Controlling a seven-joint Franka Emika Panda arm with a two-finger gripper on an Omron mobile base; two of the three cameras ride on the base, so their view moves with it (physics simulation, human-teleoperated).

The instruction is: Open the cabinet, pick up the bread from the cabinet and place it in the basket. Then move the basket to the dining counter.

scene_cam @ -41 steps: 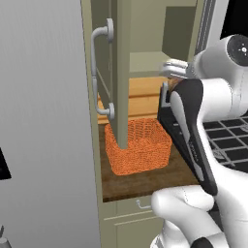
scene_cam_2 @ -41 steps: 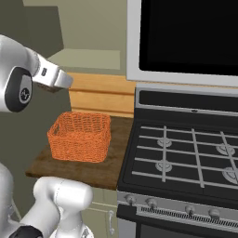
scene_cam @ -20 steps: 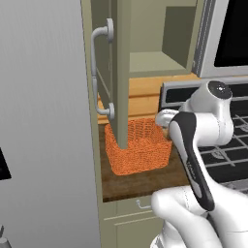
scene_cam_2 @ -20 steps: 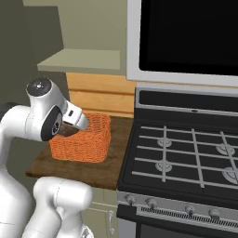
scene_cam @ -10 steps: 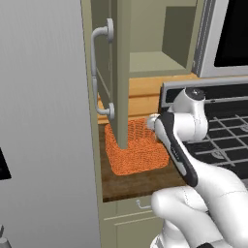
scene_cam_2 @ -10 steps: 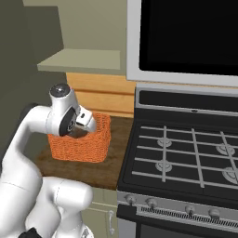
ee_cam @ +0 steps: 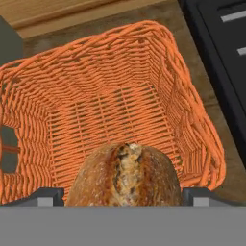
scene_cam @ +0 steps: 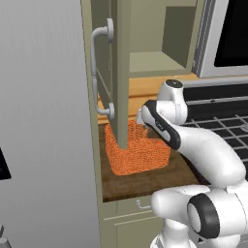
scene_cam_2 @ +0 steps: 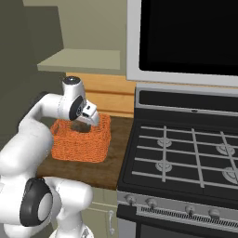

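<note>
Dark wood-grain planks make up the short table [scene_cam_2: 114, 162] between a flat grey panel on the left and a black gas stove [scene_cam_2: 186, 162] with thin grid grates and round silver knobs. Above it the sage-green cabinet [scene_cam: 145, 63] stands open: its recessed-panel door [scene_cam: 121, 72] swings out edge-on in the left base view, carrying a long curved silver handle [scene_cam: 99, 72], and a bare pale shelf shows inside. Behind the table runs a strip of light wooden boards.

On the table sits the basket [ee_cam: 120, 91], rectangular, bright orange, woven of coarse wicker with a thick braided rim and a flatter ribbed weave across its floor. In the left base view the door's lower edge hangs in front of its left part.

The white arm bends down over the basket, and the gripper [scene_cam_2: 90, 116] hovers above its opening. In the hand view the bread [ee_cam: 124, 175], a rounded, rough brown loaf with a pale split crust down its middle, sits between the two dark fingertips [ee_cam: 45, 196], which stand spread wide on either side of it. Whether they press on the loaf or have let go cannot be told. The loaf lies over the near part of the basket's interior, its base cut off from sight.
</note>
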